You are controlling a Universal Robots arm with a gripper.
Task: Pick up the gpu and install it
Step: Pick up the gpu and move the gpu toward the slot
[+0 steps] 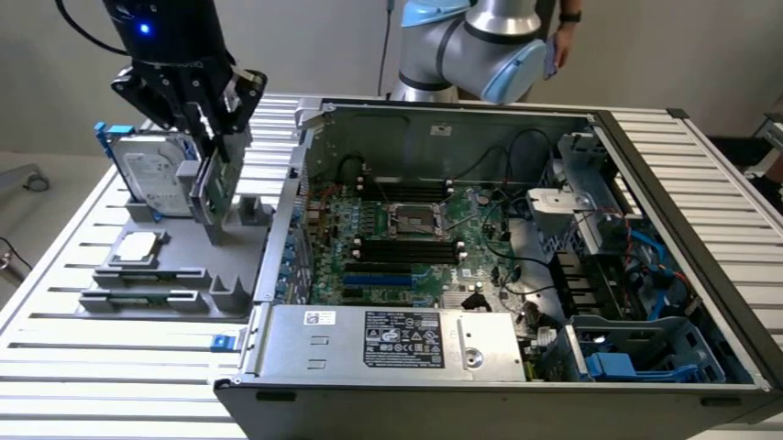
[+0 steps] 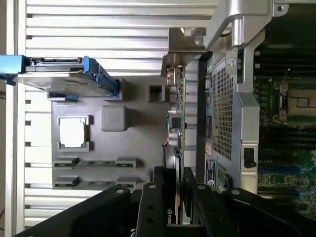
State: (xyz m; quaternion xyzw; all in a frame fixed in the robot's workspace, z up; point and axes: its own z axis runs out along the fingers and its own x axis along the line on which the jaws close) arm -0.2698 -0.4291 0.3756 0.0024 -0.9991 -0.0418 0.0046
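Found gpu (image 1: 218,188) upright on edge at grey holder (image 1: 159,280). Saw jaws of gripper (image 1: 202,124) closed narrow on gpu's upper edge. Noted hard drive (image 1: 153,174) in blue frame standing just beside gpu, toward exterior view's left. Spotted square silver chip (image 1: 138,246) lying flat on same holder, apart from gpu. Marked open computer case (image 1: 490,247) beside holder on slatted bench (image 1: 73,367), toward exterior view's right.

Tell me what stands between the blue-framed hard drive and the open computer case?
The green card, upright in the grey tray, with the claw at its top edge. The exterior view shows it.
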